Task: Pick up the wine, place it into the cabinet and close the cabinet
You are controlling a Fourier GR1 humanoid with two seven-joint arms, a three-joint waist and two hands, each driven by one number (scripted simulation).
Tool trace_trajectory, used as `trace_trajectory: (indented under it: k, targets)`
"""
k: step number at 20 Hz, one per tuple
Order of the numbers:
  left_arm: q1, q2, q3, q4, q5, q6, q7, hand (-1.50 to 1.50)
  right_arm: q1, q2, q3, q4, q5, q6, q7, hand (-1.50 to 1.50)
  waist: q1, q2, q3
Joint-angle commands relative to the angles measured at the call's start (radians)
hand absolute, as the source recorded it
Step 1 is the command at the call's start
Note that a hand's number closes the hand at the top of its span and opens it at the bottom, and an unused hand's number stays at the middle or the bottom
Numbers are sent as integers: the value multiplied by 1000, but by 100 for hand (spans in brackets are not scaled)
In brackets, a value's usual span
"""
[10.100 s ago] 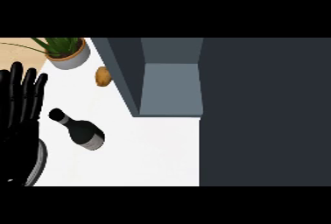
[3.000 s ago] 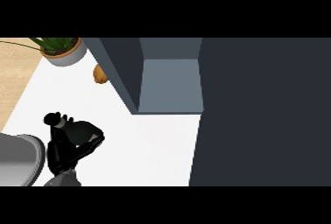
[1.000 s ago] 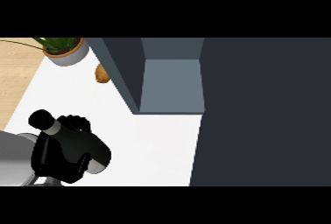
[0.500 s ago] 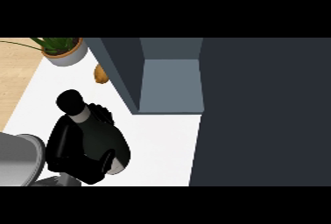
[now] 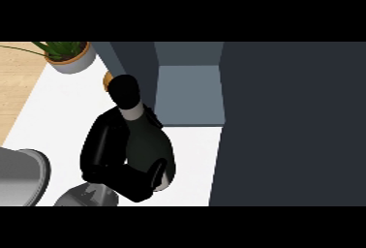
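White counter [image 5: 64,121] lies at the left of the head view, cabinet [image 5: 190,99] standing open beside it. Left hand [image 5: 118,160] is curled around the wine bottle [image 5: 132,104], held above the counter just short of the opening. Placing and closing remain.

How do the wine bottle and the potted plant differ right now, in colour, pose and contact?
The wine bottle is black with a grey neck band; the potted plant has green leaves in a grey pot. The bottle is held in the left robot hand, neck pointing towards the cabinet; the plant stands untouched on the counter at its far left corner. Both lie left of the cabinet.
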Motion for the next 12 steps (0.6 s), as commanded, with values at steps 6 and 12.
trace_trajectory:
  k: [6,12]
  targets:
    - [-277,-10,-105,48,-45,299,157,150,66,19,-8,-102,-71,11,7,-150,-7,0,1]
    - [-333,-10,-190,172,-22,420,73,150,84,41,80,-126,2,10,2,-150,-8,1,0]
